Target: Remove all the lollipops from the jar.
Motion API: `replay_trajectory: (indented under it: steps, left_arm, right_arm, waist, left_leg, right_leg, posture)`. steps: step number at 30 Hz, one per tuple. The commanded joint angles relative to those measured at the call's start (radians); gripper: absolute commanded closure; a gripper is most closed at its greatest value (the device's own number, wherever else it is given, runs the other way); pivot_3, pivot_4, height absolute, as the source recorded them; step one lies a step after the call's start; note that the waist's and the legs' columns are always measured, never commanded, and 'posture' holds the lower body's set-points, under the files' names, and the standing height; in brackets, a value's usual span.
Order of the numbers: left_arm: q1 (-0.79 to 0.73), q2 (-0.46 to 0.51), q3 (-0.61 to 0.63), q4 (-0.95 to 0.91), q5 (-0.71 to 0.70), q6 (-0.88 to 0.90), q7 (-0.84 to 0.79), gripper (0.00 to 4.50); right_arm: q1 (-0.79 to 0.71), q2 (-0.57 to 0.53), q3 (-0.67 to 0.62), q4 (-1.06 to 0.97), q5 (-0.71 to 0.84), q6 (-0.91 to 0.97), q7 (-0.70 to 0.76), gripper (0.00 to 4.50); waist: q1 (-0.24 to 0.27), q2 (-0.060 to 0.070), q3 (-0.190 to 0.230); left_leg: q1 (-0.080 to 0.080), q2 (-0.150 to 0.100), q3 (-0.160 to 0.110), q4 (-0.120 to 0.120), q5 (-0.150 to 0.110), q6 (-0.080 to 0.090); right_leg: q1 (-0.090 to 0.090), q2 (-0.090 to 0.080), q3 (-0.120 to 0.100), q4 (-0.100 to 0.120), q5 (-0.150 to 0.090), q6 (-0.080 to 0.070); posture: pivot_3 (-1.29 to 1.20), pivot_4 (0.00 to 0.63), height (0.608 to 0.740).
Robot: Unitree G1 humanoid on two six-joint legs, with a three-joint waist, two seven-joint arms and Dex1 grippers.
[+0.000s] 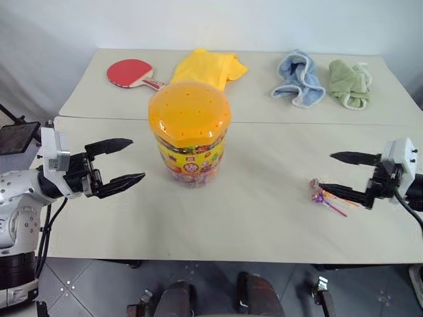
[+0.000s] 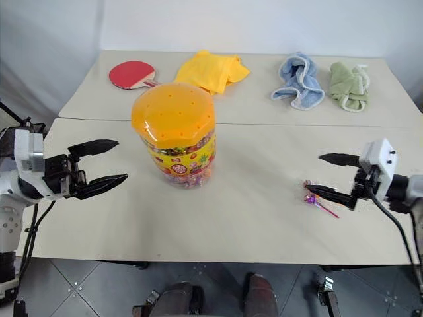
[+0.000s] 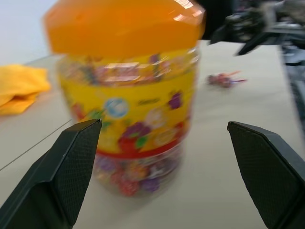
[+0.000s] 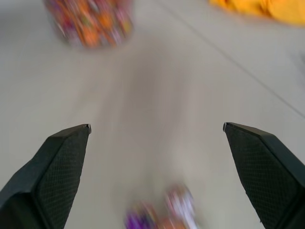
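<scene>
The jar (image 1: 190, 132) stands upright mid-table, its domed orange lid on, with a yellow label and colourful candies showing through the clear wall. A small bunch of lollipops (image 1: 325, 196), purple and pink with thin sticks, lies on the table to the right. My right gripper (image 1: 326, 171) hovers open just above them with nothing between its fingers; in the right wrist view the lollipops (image 4: 162, 214) lie low between the two fingers. My left gripper (image 1: 137, 158) is open to the left of the jar, pointing at it, a short gap away.
Along the far table lie a red paddle (image 1: 130, 72), a yellow cloth (image 1: 208, 66), a blue towel (image 1: 299, 78) and a green towel (image 1: 349, 82). A seam runs between the two tabletops behind the jar.
</scene>
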Motion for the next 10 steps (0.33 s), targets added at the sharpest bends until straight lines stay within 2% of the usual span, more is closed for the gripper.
replay_trajectory:
  steps: [1,5,10]
  left_arm:
    - [0.054,-0.008,0.028,-0.014,0.032,-0.037,0.036,0.00]
    - [0.165,-0.076,0.001,-0.030,0.123,-0.086,0.151,0.00]
    - [0.187,-0.153,-0.047,0.003,0.251,-0.218,0.253,0.00]
  right_arm:
    - [-0.039,0.065,0.012,-0.141,0.067,0.006,-0.052,0.03]
    - [-0.007,0.233,0.196,-0.165,-0.073,-0.215,-0.023,0.03]
    - [0.011,0.315,0.238,-0.052,-0.174,-0.416,-0.041,0.03]
  waist:
    - [0.001,0.000,0.000]
    - [0.001,-0.003,-0.002]
    - [0.021,-0.003,-0.002]
  left_leg:
    - [0.000,0.000,0.000,0.000,0.000,0.000]
    - [0.002,0.000,-0.001,-0.001,0.000,-0.001]
    - [-0.001,-0.002,-0.002,0.002,0.000,0.001]
  right_leg:
    - [0.000,0.000,0.000,0.001,0.000,0.000]
    - [0.001,0.000,-0.001,0.001,0.000,0.000]
    - [0.002,-0.001,0.000,0.000,0.000,0.001]
  posture:
    - [0.00,0.150,0.740]
    - [0.00,0.150,0.740]
    - [0.00,0.150,0.740]
